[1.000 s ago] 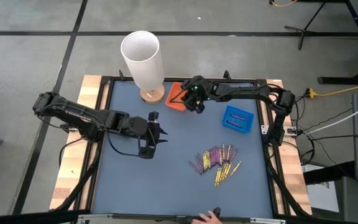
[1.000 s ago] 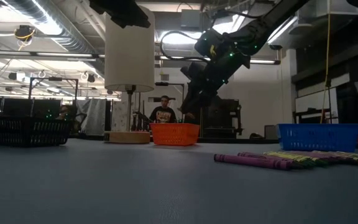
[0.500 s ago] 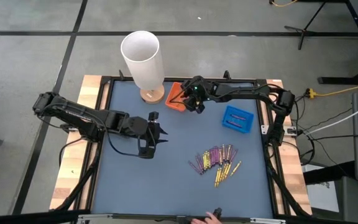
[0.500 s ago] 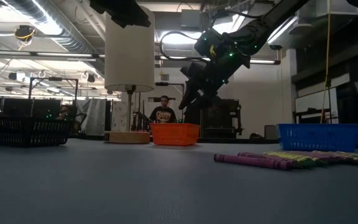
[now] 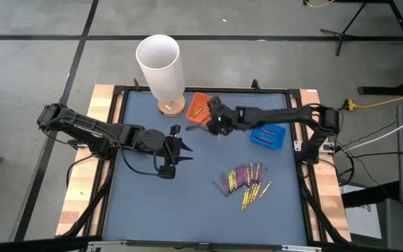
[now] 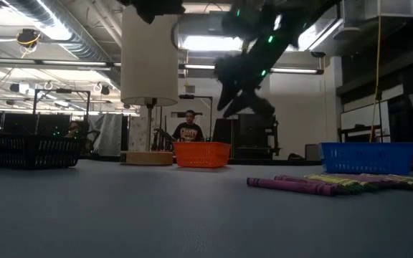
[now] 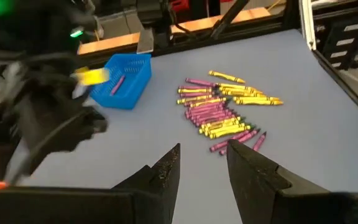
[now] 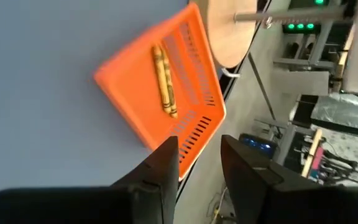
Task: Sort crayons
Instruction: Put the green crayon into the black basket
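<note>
Look at your right gripper (image 5: 219, 124): it hangs above the counter (image 5: 187, 196) just beside the orange tray (image 5: 197, 107), on the side toward the blue tray (image 5: 267, 134). In the right wrist view its jaws stand apart with nothing between them, so call them released.

Two yellow crayons (image 8: 163, 79) lie in the orange tray, side by side and touching, their long axes parallel and running along the tray floor from one slotted wall toward the other. They sit ahead of the right jaws, well clear of the fingertips (image 8: 166, 152).

The main pile of crayons (image 5: 242, 180) lies on the counter, nearer your edge than the blue tray and apart from it. Purple and yellow sticks are mixed there. In the left wrist view most point roughly the same way, packed side by side, with a few purple ones splayed off at the near end of the pile. Two purple crayons lie in the blue tray.

Your left gripper (image 5: 175, 147) waits over the counter's left half, well apart from the pile, its jaws released and empty.

A white lamp (image 5: 161, 66) stands at the far edge beside the orange tray.
</note>
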Robot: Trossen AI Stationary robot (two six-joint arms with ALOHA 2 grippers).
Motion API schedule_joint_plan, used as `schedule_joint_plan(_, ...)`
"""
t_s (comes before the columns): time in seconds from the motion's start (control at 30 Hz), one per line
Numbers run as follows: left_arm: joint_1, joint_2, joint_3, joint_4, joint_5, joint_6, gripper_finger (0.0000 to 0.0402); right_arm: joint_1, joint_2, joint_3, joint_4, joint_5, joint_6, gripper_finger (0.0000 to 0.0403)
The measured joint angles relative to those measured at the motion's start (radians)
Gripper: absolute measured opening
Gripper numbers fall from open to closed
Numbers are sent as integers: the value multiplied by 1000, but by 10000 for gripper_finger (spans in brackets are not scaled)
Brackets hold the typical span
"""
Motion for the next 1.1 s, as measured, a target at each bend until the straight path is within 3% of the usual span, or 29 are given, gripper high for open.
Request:
schedule_joint_plan(0.2,-4,1,0,7,80,20,115,144,-83,1,-161,127,354,119)
schedule_joint_plan(0.43,-16,58,1,129,102,45,115,280,-181,1,-536,112,927,119)
schedule_joint_plan(0.6,-15,134,0,229,159,100,115,402,-214,1,-787,110,1230,119)
schedule_joint_plan(0.8,-15,235,0,348,179,103,115,556,-220,0,-993,109,1469,119)
schedule_joint_plan(1.1,-15,396,1,472,179,103,115,752,-221,0,-1085,149,1643,119)
